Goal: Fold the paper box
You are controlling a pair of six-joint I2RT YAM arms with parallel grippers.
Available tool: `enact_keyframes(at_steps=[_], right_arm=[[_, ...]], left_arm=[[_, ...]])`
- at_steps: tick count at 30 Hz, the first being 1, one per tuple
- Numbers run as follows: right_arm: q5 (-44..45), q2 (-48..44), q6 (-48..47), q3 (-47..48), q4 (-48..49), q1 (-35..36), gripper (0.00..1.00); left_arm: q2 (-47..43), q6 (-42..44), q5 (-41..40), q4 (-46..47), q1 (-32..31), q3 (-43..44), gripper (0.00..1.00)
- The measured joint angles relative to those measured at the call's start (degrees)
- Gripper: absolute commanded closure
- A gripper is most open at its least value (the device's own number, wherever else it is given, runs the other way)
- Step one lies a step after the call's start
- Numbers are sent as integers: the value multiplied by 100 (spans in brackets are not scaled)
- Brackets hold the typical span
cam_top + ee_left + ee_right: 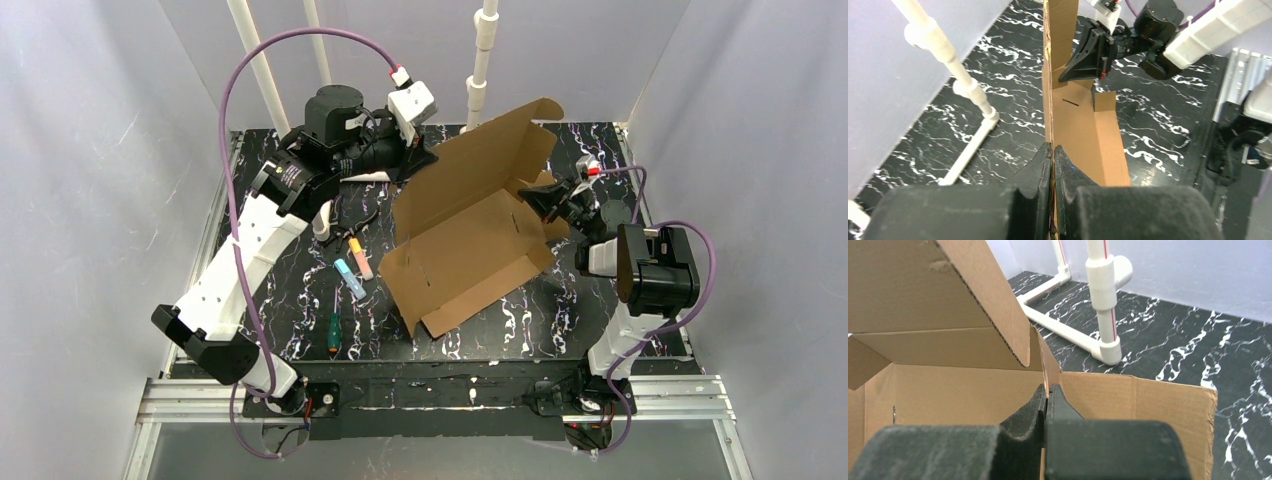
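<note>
The paper box is held up near the middle of the black table with white streaks, between the 2 arms. It is plain brown cardboard.

The left claw is squeezed tight on the box. In the left wrist view its 2 fingers pinch the thin edge of a cardboard wall that stands up straight. The right claw is squeezed tight too. In the right wrist view it nips the top edge of a small flap at the right end of the box.

I think the job is about half done. The bottom is held up off the table. 1 big panel is lifted at the far side and leans open like a lid. The near wall looks bent up only a little. The end flaps are not tucked into the slots yet, and the lid is not shut. So the walls need to be stood up, the flaps pushed in, and the lid closed.

A screwdriver with a green handle and some pens lie to the left of the box, not touching it. White pipes stand at the far side.

I can see no words, labels or brand names on the box or on anything else.
</note>
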Motion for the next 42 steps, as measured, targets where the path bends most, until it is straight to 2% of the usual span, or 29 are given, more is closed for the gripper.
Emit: enact_keyframes(at_steps=[8,13,17,23,34,42], right_arm=[[192,409,214,1121,-22,164,99],[326,752,367,1952,-13,358,99],[466,800,511,2232,22,398,99],[487,800,503,1963,59,411,99],[162,796,136,776,37,382,99],[39,787,190,807,15,382,99]], left_arm=[[-15,590,-575,417,35,57,100],[81,841,-780,468,232,417,100],[212,944,-813,505,332,765,100],[216,953,-662,481,332,669,100],[-168,909,-219,581,334,-533,100],[-310,955,-308,651,332,-734,100]])
